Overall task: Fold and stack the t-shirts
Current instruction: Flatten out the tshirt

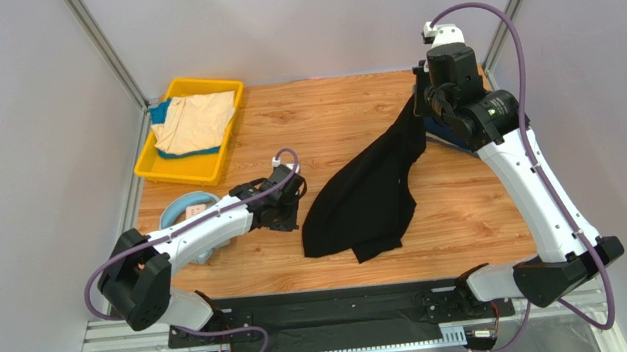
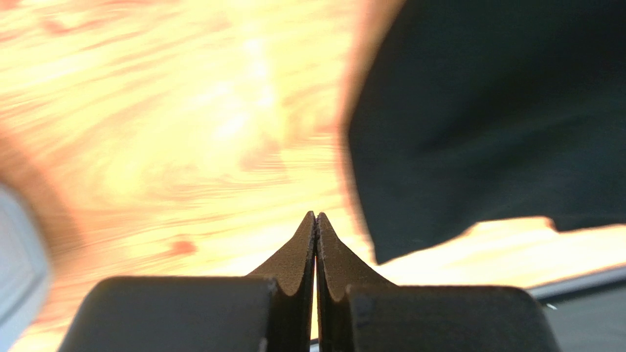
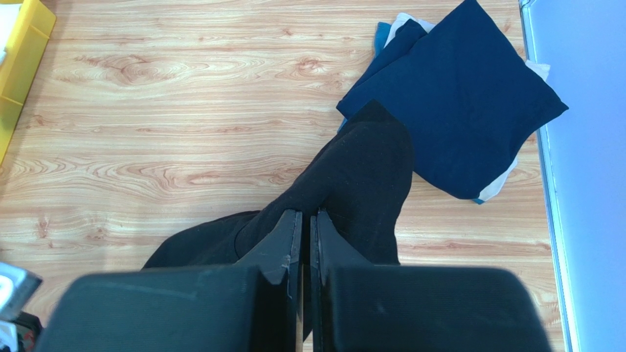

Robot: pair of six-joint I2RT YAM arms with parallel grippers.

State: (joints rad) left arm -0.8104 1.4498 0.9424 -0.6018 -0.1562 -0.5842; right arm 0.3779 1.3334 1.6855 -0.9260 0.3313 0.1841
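From above, my right gripper (image 1: 422, 103) pinches the large black cloth t-shirt (image 1: 364, 197) up at the far right, and the shirt drapes down to mid-table. My left gripper (image 1: 295, 194) sits just beside the shirt's left edge. A beige folded shirt (image 1: 195, 119) lies in the yellow plastic tray (image 1: 175, 176), far left.

On the left wrist, my fingers (image 2: 297, 253) are pressed together on nothing, with black cloth to the right.

On the right wrist, my fingers are clamped on the black cloth, and a folded navy blue shirt (image 3: 455, 95) lies just beyond.

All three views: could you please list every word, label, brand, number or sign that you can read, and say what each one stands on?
No text can be read in any view.
The black t-shirt, the navy t-shirt and the beige t-shirt look plain, with no print or label showing.
The yellow tray shows no legible marking.
The left wrist view is too blurred to show any lettering.
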